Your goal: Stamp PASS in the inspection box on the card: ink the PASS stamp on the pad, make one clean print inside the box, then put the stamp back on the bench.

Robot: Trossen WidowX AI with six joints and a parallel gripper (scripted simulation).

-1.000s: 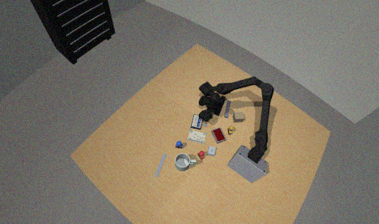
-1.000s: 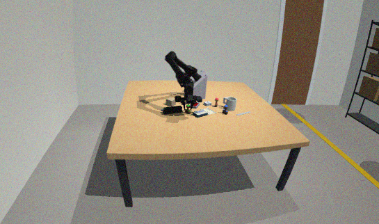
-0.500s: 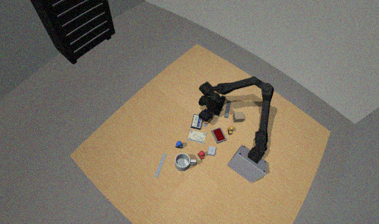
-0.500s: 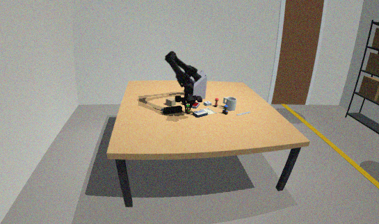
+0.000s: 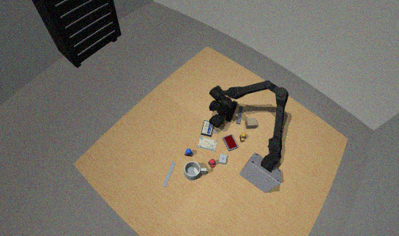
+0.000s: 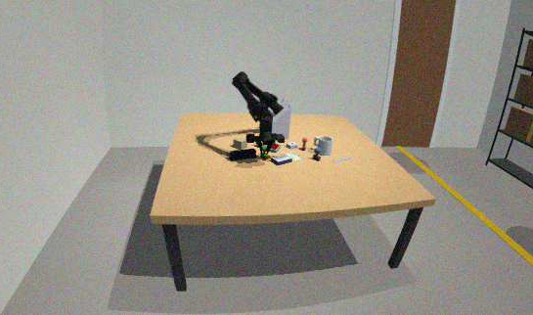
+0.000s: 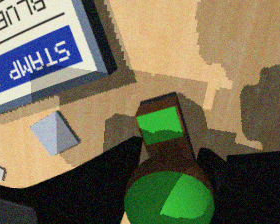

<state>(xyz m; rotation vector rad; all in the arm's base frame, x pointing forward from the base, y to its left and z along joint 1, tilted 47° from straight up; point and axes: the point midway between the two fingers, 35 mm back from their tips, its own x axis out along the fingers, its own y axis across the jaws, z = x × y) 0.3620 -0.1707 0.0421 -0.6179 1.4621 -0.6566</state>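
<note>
My gripper [image 7: 169, 152] [image 5: 217, 122] [image 6: 263, 150] is low over the table and shut on a green stamp [image 7: 168, 204] with a round green knob and a brown body; its green-labelled brown base [image 7: 159, 124] sits on the wood. A blue-edged box [image 7: 31, 36] [image 5: 207, 127] labelled "STAMP BLUE" lies just to the left of it. The white card [image 5: 207, 144] [image 6: 293, 157] lies beyond that box. A red ink pad [image 5: 230, 142] lies to the right of the card.
A yellow stamp [image 5: 242, 137], a blue stamp [image 5: 188, 152] and a red stamp [image 5: 211, 163] stand around. Also there are a grey mug [image 5: 192, 170], a ruler [image 5: 169, 174], a tan box [image 5: 251, 122], a small grey tile [image 7: 55, 132] and the arm's base [image 5: 260, 172].
</note>
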